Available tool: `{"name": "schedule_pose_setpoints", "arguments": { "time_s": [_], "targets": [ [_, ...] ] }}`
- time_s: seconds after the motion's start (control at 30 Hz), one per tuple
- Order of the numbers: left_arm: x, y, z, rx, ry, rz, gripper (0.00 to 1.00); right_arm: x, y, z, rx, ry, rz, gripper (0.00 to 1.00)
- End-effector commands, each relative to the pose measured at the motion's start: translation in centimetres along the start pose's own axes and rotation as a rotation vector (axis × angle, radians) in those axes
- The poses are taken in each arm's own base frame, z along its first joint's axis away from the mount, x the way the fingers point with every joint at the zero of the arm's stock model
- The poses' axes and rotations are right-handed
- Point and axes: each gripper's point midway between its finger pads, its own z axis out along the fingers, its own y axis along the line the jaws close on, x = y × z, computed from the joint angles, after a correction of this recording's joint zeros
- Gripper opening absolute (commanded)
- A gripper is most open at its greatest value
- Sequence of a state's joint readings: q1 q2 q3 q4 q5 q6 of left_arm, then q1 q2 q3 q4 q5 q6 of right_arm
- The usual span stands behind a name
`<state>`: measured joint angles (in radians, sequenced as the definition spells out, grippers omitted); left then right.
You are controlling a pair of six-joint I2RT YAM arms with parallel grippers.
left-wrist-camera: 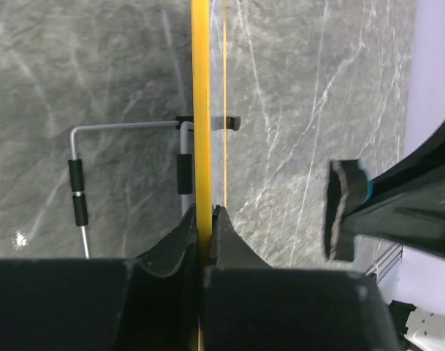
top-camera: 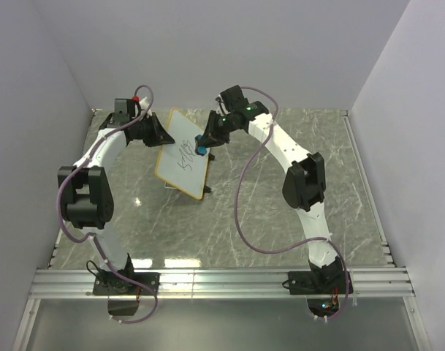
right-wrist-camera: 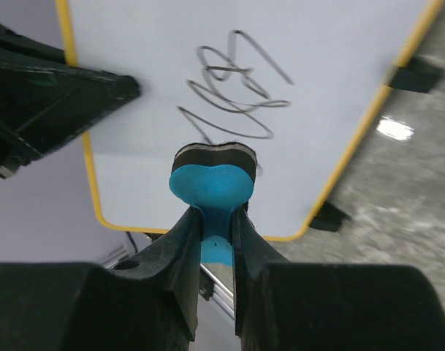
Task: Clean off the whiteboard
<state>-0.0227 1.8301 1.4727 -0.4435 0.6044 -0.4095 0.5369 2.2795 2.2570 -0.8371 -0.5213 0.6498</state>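
No legible text, label, brand or number seen. Only marking: black marker scrawl (right-wrist-camera: pixel 235 99) on whiteboard (right-wrist-camera: pixel 156 44), looping strokes slanting toward 2 o'clock, not readable as letters or digits.

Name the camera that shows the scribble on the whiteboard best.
Right wrist: the scribble on the whiteboard is close and sharp. Top external shows it tiny; left wrist sees the board edge-on, no writing.
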Motion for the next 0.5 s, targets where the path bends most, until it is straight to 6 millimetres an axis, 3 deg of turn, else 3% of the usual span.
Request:
{"name": "schedule_pose_setpoints", "arguments": {
  "time_s": [0.0, 0.2, 0.47],
  "targets": [
    [2.4, 1.6, 1.9, -0.051, 0.089, 0.07, 0.0, -1.6, 4.9, -0.9, -0.152, -0.068, -0.054, 0.0],
    [4.2, 0.7, 2.9, -0.033, 0.151, 0.077, 0.0, -1.9, 6.0, -0.5, -0.196, -0.078, -0.058, 0.0],
    [10.2, -1.4, 5.0, 0.048, 0.258, 0.009, 0.0, -0.9, 5.5, 1.5, -0.191, -0.046, -0.044, 0.0]
  ]
}}
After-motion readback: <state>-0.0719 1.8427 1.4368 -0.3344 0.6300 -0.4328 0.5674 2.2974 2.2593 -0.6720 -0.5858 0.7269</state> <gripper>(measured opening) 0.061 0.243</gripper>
